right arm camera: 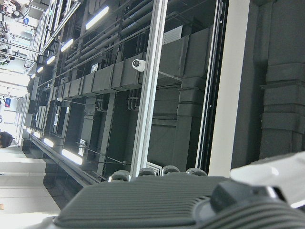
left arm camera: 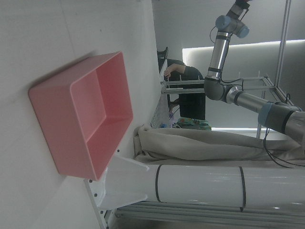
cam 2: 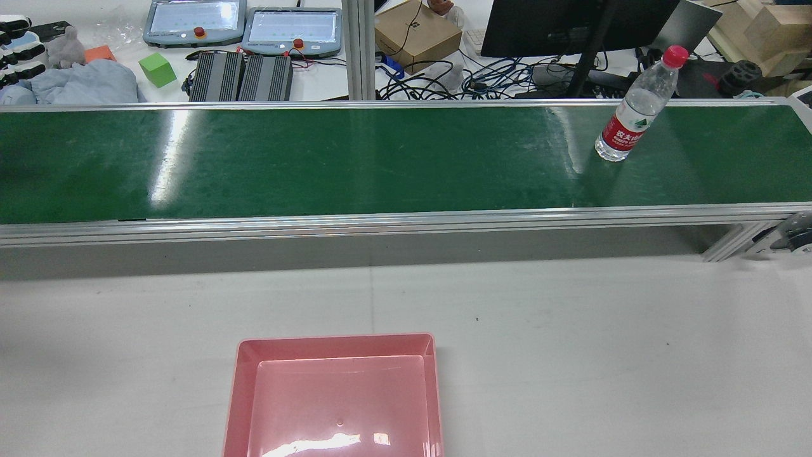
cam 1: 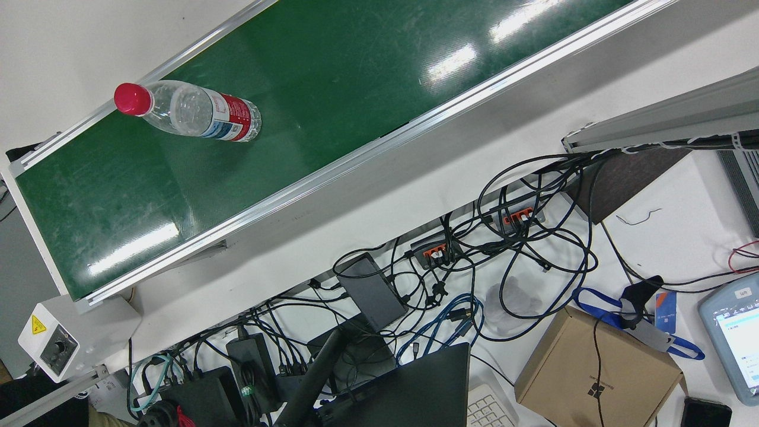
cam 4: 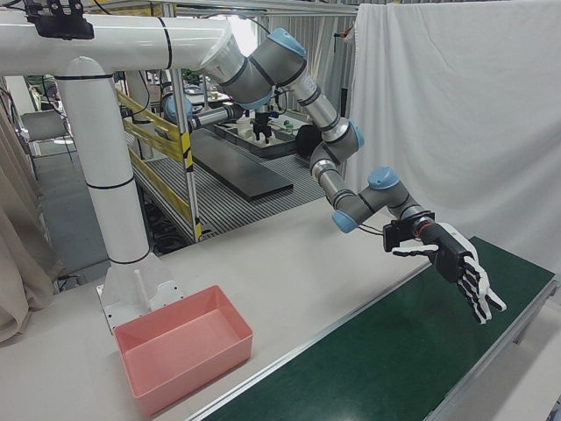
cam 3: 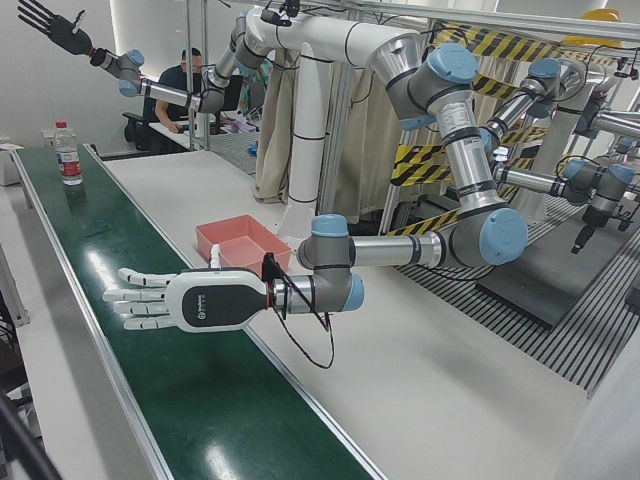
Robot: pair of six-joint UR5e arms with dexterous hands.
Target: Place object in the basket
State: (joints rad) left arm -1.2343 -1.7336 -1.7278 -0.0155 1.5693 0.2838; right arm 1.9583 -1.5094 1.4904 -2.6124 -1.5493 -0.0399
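A clear water bottle point(cam 2: 634, 114) with a red cap and red label stands upright on the green conveyor belt point(cam 2: 380, 158), near its right end; it also shows in the front view point(cam 1: 195, 112) and far off in the left-front view point(cam 3: 68, 155). The pink basket point(cam 2: 336, 341) sits empty on the white table, in front of the belt. My left hand point(cam 3: 175, 300) hovers open over the belt, fingers stretched flat, to the left of the basket point(cam 3: 240, 232) and far from the bottle. My right hand point(cam 3: 52, 25) is raised high in the air, fingers spread, holding nothing.
The belt has aluminium side rails point(cam 2: 406, 219). Beyond it lie cables, teach pendants point(cam 2: 292, 28), a cardboard box point(cam 2: 415, 35) and a monitor. The white arm pedestal point(cam 4: 114, 219) stands behind the basket point(cam 4: 188, 355). The left hand view shows the basket point(left arm camera: 95, 114) on the table.
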